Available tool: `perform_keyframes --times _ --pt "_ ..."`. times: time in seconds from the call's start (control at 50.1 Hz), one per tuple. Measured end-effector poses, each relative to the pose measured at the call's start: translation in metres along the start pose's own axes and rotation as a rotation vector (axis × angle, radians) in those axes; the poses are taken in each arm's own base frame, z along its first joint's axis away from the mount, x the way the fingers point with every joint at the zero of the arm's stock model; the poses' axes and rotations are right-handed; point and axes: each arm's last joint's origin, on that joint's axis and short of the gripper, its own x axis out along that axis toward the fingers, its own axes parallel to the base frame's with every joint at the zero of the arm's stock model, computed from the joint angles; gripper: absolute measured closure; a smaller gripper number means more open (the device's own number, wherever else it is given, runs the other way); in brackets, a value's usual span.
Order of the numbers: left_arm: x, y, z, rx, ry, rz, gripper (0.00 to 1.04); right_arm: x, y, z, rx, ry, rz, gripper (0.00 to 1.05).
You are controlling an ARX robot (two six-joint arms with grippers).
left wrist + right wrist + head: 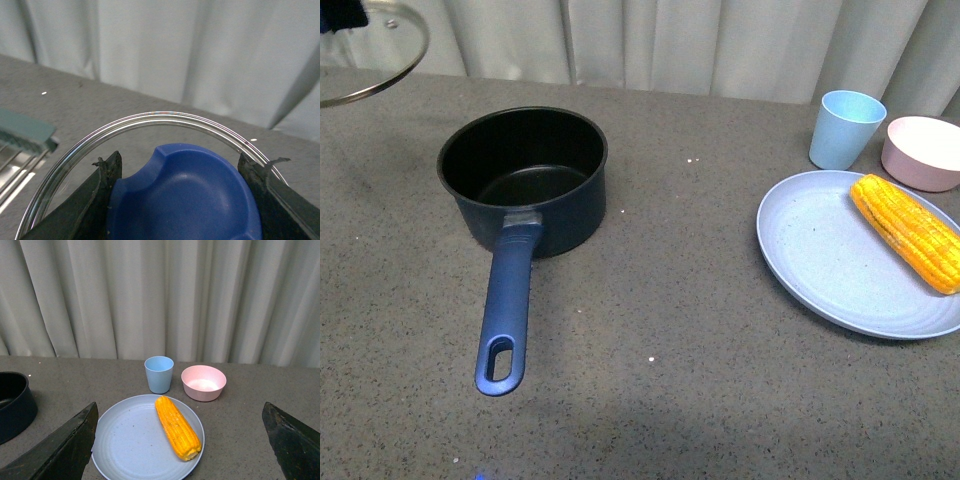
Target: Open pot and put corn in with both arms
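Note:
The dark navy pot (525, 180) stands uncovered on the grey table, its long blue handle (505, 310) pointing toward me. Its glass lid (370, 50) hangs tilted in the air at the far left, above the table. My left gripper (182, 165) is shut on the lid's blue knob (185, 200), a finger on each side. The yellow corn (905, 232) lies on a pale blue plate (820, 260) at the right. In the right wrist view my right gripper (179, 407) is open above the corn (177, 427), fingers wide apart and holding nothing; the pot's edge (12, 405) shows at one side.
A light blue cup (845, 128) and a pale pink bowl (923, 152) stand just behind the plate. A pale curtain hangs behind the table's far edge. A teal and metal rack-like object (25, 132) shows beside the lid in the left wrist view.

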Motion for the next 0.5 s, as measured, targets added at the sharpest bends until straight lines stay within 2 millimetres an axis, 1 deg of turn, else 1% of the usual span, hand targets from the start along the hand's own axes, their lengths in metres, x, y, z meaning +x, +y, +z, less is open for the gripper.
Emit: perform_keyframes --times 0.06,0.14,0.299,0.499 --pt "-0.001 0.016 -0.011 0.009 0.020 0.035 0.43 0.000 0.000 0.000 0.000 0.000 0.000 0.09" --pt "-0.001 0.025 -0.021 0.017 0.038 0.049 0.43 0.000 0.000 0.000 0.000 0.000 0.000 0.09" --pt "0.000 0.028 -0.047 0.030 0.083 0.052 0.43 0.000 0.000 0.000 0.000 0.000 0.000 0.09" --pt "0.004 0.029 -0.070 0.039 0.119 0.073 0.43 0.000 0.000 0.000 0.000 0.000 0.000 0.09"
